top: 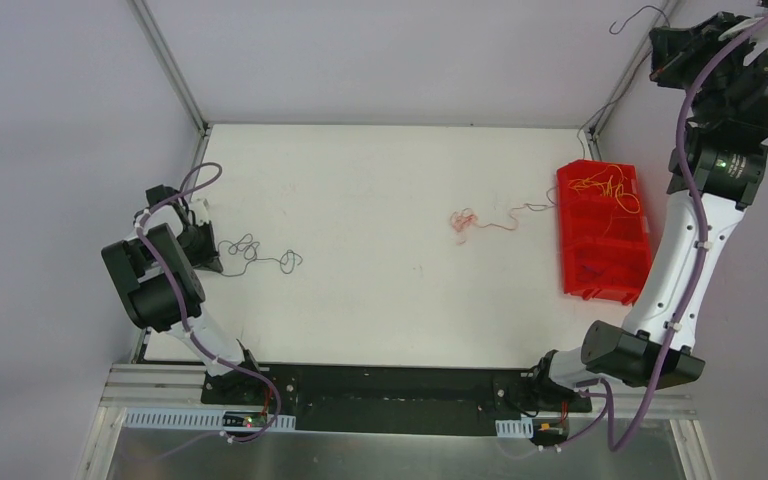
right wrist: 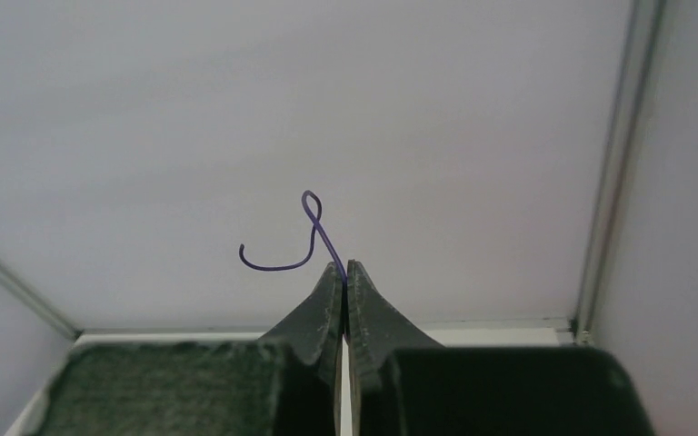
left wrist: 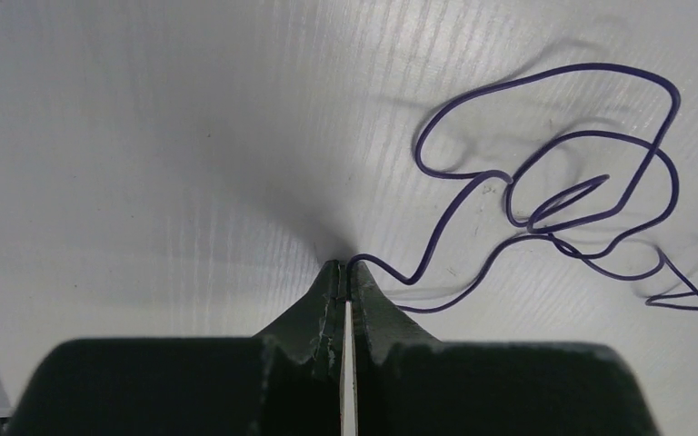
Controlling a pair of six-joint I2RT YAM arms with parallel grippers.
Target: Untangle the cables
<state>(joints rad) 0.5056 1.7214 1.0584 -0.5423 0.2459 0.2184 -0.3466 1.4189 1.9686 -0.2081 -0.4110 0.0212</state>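
My left gripper (top: 216,252) rests low on the white table at the left, shut on one end of a dark blue-purple cable (top: 252,250) that lies in loose loops to its right. In the left wrist view the shut fingertips (left wrist: 345,266) pinch that cable (left wrist: 545,211). My right gripper (top: 660,38) is raised high at the back right, shut on a blue-purple cable end (top: 632,16) that curls out past its tips (right wrist: 344,266); the curl (right wrist: 284,263) shows against the wall. A red cable (top: 465,221) lies bunched mid-table. Orange-yellow cables (top: 608,186) lie in the red bin.
A red bin (top: 600,282) stands at the table's right side, under the raised right arm. A thin strand runs from the red bunch towards the bin. White walls and aluminium frame posts (top: 170,65) enclose the table.
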